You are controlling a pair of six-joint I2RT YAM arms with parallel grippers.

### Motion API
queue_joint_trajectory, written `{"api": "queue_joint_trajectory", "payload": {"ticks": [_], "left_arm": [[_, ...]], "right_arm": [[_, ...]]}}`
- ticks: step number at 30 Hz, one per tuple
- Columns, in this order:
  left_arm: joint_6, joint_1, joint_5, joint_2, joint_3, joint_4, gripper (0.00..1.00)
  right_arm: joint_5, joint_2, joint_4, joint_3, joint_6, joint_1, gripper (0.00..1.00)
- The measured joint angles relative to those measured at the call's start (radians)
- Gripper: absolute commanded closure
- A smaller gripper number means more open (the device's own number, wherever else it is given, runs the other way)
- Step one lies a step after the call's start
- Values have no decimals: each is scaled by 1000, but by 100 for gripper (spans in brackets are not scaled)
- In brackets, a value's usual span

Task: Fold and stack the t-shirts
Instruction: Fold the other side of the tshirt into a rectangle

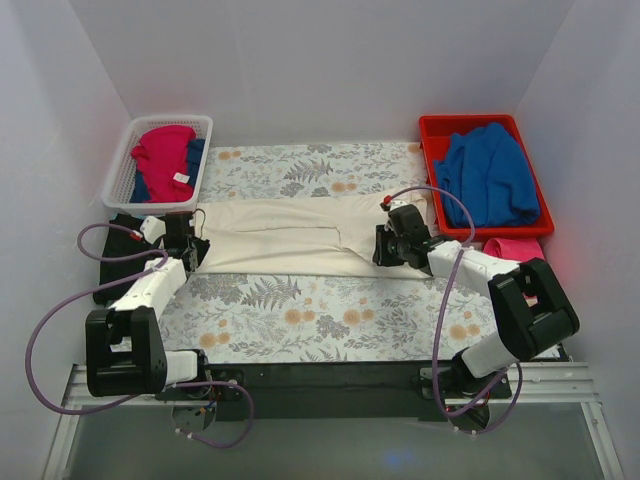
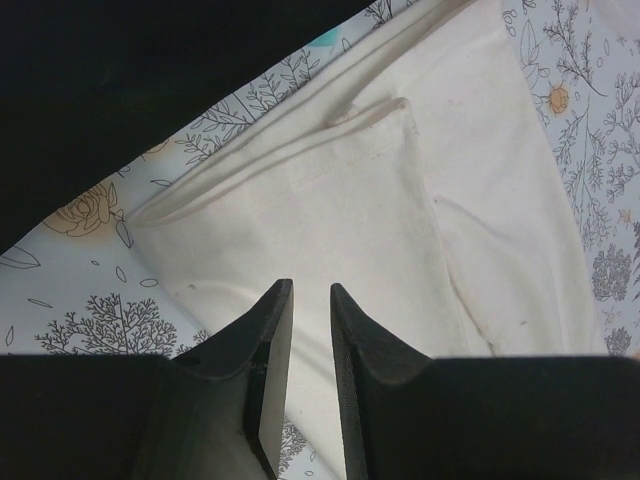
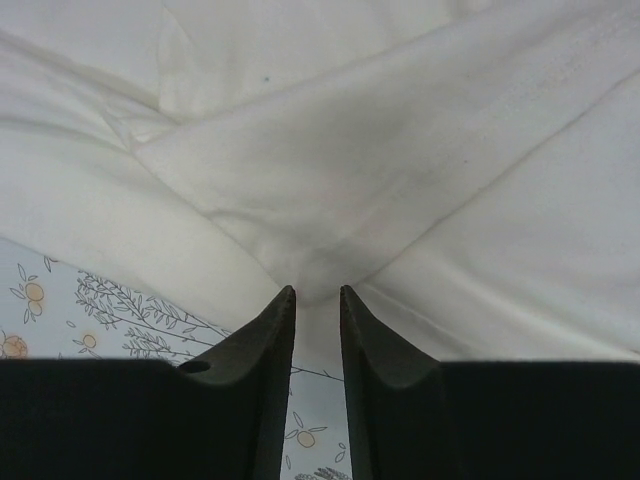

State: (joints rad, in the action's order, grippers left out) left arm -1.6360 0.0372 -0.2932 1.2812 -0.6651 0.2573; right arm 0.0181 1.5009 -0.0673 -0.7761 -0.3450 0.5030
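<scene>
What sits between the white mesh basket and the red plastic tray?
Only bare grey floral-patterned tablecloth, seen in the top view; the cream-white long-sleeved cloth shirt lies just in front.

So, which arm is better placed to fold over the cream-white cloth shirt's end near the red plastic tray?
Right. The right gripper sits on that end of the cream-white cloth shirt, beside the red plastic tray; the left gripper is at the opposite end.

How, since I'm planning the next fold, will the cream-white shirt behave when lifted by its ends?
Probably floppy: the cream-white shirt lies flat in soft folds, and creases gather toward the right tool. Thin-looking layers suggest it is light; held at both ends, its middle would likely sag. Spread across the floral tablecloth, it may drag.
</scene>
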Motion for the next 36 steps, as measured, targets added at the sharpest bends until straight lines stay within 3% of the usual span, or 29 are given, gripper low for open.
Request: {"api": "queue_joint_trajectory", "payload": {"ticks": [17,19,23,28,32,36], "left_arm": [[7,0,9,0,0,-3,80],[8,0,12,0,0,-3,80],[10,0,14,0,0,-3,80],[10,0,14,0,0,-3,80],[10,0,17,0,0,-3,81],[10,0,18,0,0,-3,82]], "right_arm": [[-22,108,49,-27,-16,4,66],[-27,118,58,-36,-16,5,69],[-33,127,71,-40,-17,11,88],[-25,125,72,-40,-18,24,90],[-5,111,69,-40,-18,37,99],[8,98,67,-45,-18,43,99]]}}
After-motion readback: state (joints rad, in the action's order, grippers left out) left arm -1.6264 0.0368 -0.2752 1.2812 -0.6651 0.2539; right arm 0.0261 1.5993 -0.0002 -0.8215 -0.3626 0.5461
